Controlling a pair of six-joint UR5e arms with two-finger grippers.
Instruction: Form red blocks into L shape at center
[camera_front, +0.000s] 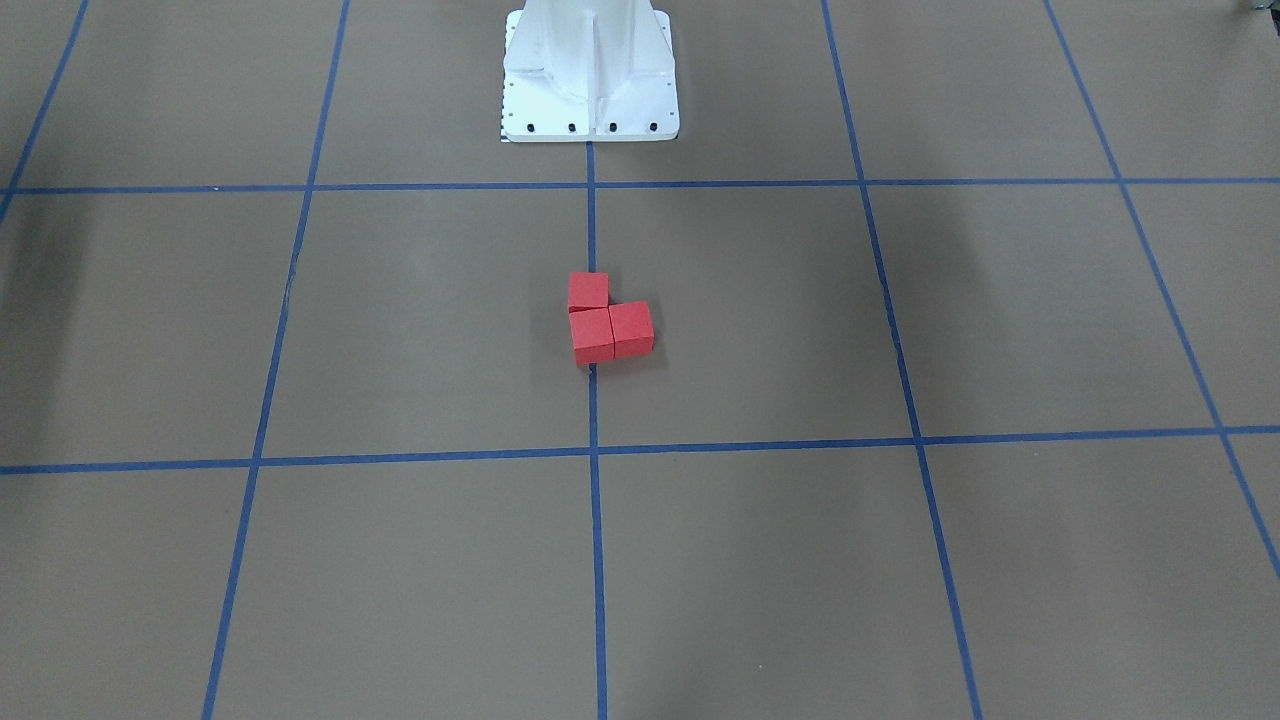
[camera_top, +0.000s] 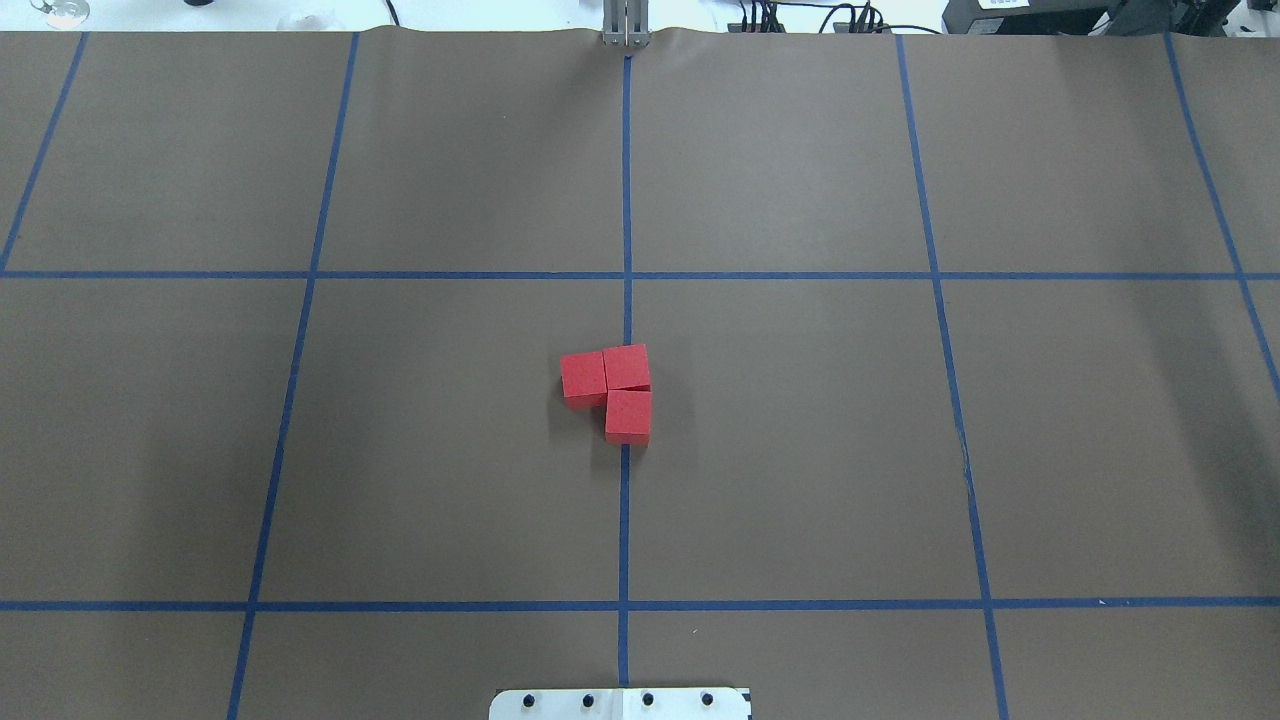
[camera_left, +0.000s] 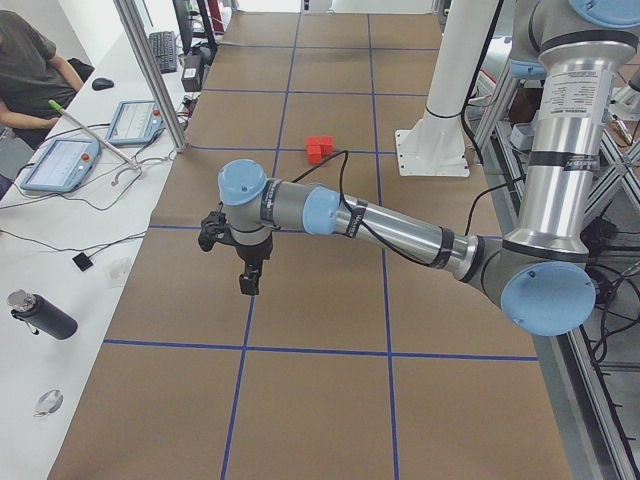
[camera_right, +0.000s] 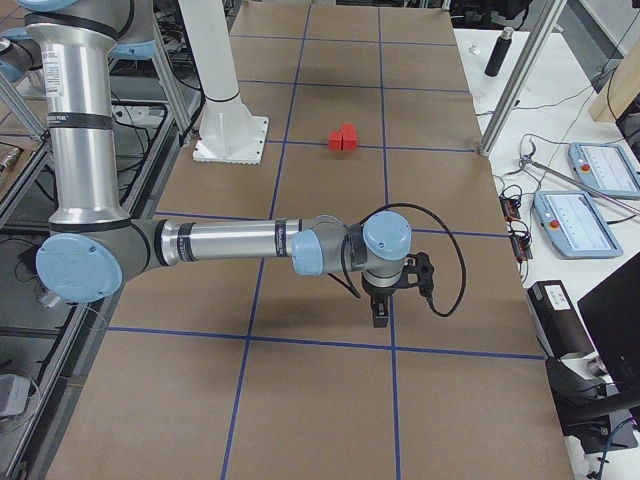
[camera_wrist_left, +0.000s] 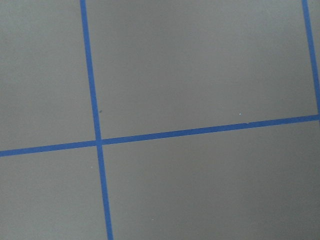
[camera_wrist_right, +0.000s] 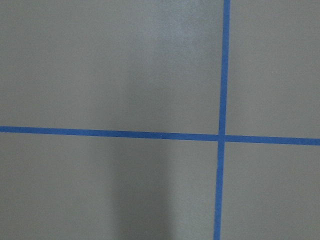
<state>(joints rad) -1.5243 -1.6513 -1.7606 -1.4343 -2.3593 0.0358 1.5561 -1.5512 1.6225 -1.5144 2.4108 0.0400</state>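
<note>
Blocks: three red blocks (camera_top: 610, 392) touch in an L at the center (camera_top: 690, 460) of the table (camera_top: 1080, 450). In the overhead view two sit side by side and the third sits below the right one. That right-hand column lies on the middle tape line (camera_top: 624, 520), and the left block is just beside it.
Overhead and front views: the blocks show clearly at mid-frame, and only the base plate (camera_front: 590, 90) shows of the robot.
Side views: the blocks are small in the upper middle, and only these views show the arms.
Left hand (camera_left: 249, 286): mid-left of the left-side view, on the left arm (camera_left: 400, 226), pointing down over a tape line, well apart from the blocks. I cannot tell whether it is clenched or released.
Right hand (camera_right: 381, 316): centre-right of the right-side view, on the right arm (camera_right: 220, 242), pointing down, well apart from the blocks. I cannot tell its grip either.
Wrist views: bare table and tape crossings only.
</note>
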